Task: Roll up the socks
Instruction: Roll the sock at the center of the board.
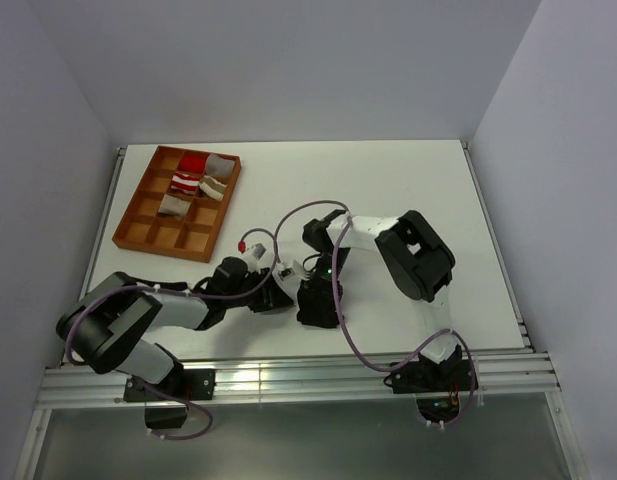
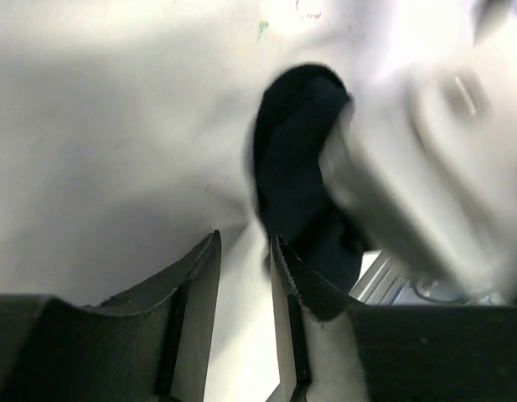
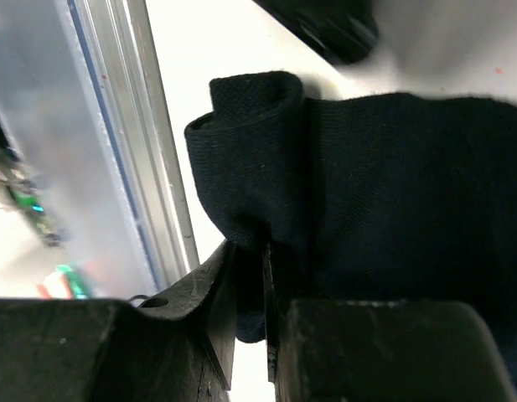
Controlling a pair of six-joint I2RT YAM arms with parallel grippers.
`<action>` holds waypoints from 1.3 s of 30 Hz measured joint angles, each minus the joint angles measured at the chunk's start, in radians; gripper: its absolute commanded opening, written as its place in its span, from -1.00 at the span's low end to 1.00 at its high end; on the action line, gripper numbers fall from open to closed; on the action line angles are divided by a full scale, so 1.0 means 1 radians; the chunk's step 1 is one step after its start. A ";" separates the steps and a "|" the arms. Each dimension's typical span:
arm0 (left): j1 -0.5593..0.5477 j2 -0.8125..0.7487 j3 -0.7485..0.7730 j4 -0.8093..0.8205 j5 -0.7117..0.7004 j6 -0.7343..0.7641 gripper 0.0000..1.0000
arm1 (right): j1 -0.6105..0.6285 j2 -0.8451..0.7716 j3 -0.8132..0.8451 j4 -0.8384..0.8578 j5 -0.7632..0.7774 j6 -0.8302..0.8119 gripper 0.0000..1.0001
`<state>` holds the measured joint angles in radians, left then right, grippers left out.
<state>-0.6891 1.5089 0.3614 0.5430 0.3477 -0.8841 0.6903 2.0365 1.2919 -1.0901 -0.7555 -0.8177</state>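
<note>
A plain black sock [image 3: 392, 193] lies on the white table close to the near edge, one end folded up into a thick roll [image 3: 250, 142]. My right gripper [image 3: 248, 247] is shut on that folded end, with fabric pinched between its jaws. In the top view the right gripper [image 1: 316, 303] points down over the sock, which barely shows beneath it. My left gripper [image 2: 245, 239] stands open just left of the sock [image 2: 296, 167], bare table showing between its fingers [image 2: 199, 285]. From above, the left gripper [image 1: 276, 292] sits right beside the right one.
A brown wooden tray [image 1: 158, 240] with compartments stands at the back left, holding several rolled fabric bundles [image 1: 193, 170]. The aluminium rail [image 3: 149, 167] of the table's near edge runs close by the sock. The blurred right arm [image 2: 426, 167] fills the right of the left wrist view.
</note>
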 measured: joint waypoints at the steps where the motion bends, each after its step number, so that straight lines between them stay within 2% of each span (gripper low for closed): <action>1: 0.000 -0.024 -0.027 0.014 -0.009 0.004 -0.24 | -0.002 0.013 0.012 -0.011 -0.002 0.013 -0.73; 10: -0.025 -0.157 -0.122 0.089 -0.059 0.069 -0.22 | -0.035 0.085 0.064 -0.068 -0.032 0.107 -0.72; 18: -0.134 -0.230 -0.072 0.099 -0.107 0.193 -0.16 | -0.051 0.135 0.110 -0.127 -0.039 0.118 -0.71; 24: -0.172 -0.132 0.030 0.126 -0.109 0.272 -0.17 | -0.063 0.161 0.135 -0.162 -0.039 0.118 -0.71; 33: -0.204 0.061 0.037 0.209 -0.102 0.285 -0.19 | -0.076 0.184 0.159 -0.191 -0.039 0.118 -0.71; 39: -0.219 0.122 0.037 0.288 -0.098 0.274 -0.21 | -0.088 0.190 0.163 -0.200 -0.035 0.119 -0.71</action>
<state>-0.9085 1.6310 0.3988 0.8307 0.2497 -0.6106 0.6022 2.2265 1.4544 -1.2900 -0.7906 -0.6991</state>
